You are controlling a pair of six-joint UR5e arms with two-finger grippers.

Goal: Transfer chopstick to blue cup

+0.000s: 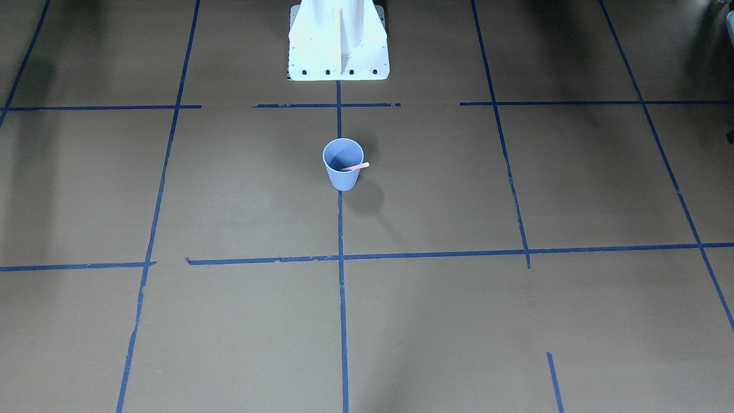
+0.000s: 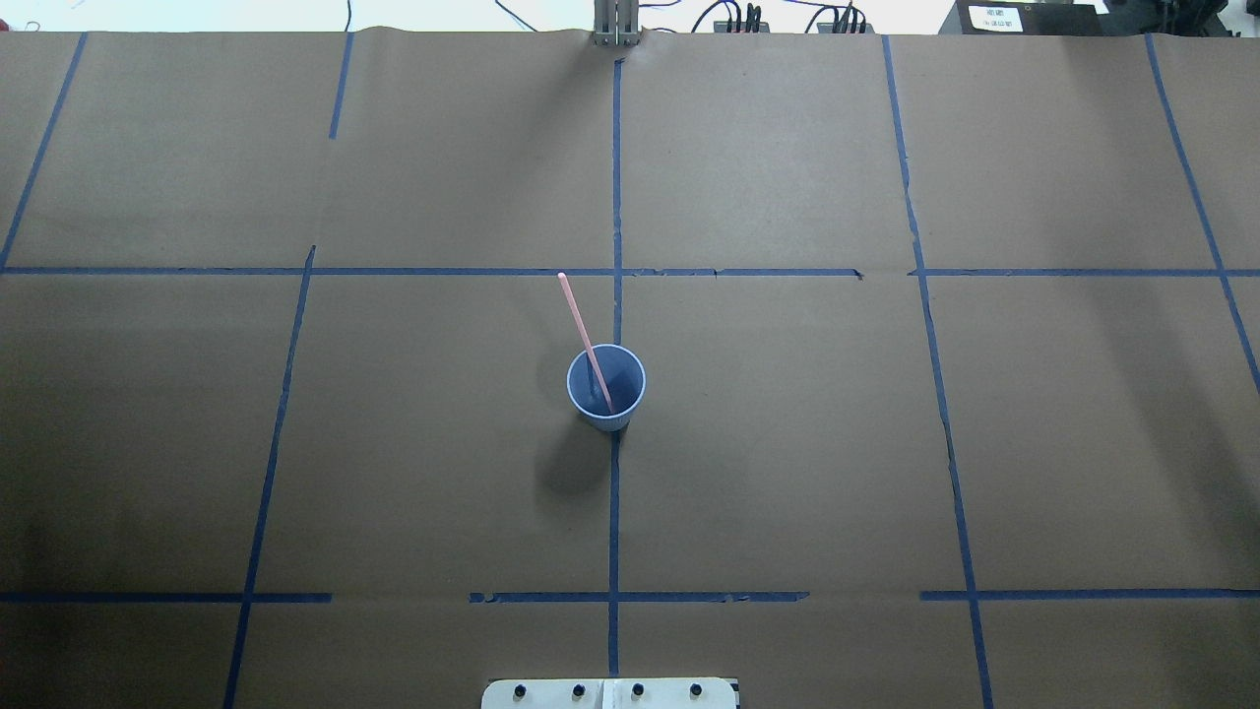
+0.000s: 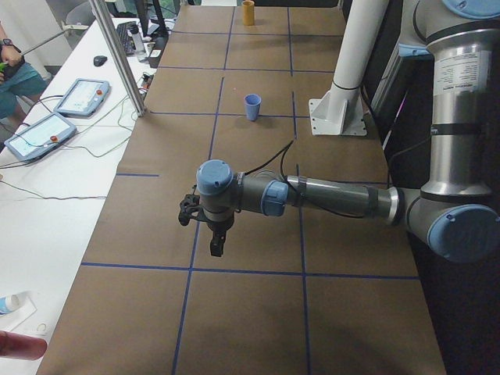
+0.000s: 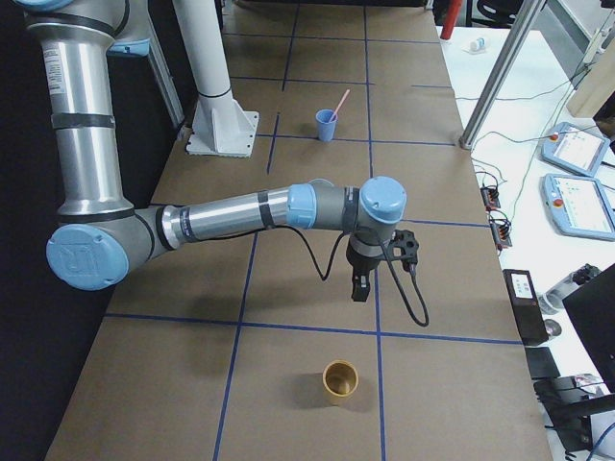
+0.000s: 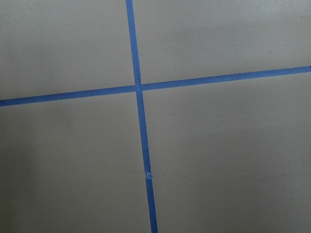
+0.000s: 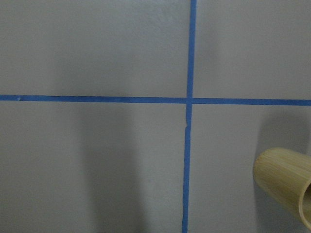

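The blue cup (image 1: 344, 179) stands upright at the middle of the table, in front of the robot's base. A pale pink chopstick (image 1: 358, 167) stands in it, leaning over the rim. In the overhead view the cup (image 2: 626, 380) holds the stick (image 2: 579, 317), which slants up and left. The left gripper (image 3: 216, 248) shows only in the exterior left view, pointing down over bare table far from the cup (image 3: 252, 107). The right gripper (image 4: 359, 291) shows only in the exterior right view, also far from the cup (image 4: 327, 125). I cannot tell whether either is open or shut.
A tan bamboo cup (image 4: 339, 381) stands near the table's end on the robot's right, close to the right gripper; it also shows in the right wrist view (image 6: 284, 179). The white robot base (image 1: 338, 40) stands behind the blue cup. Blue tape lines cross the brown table.
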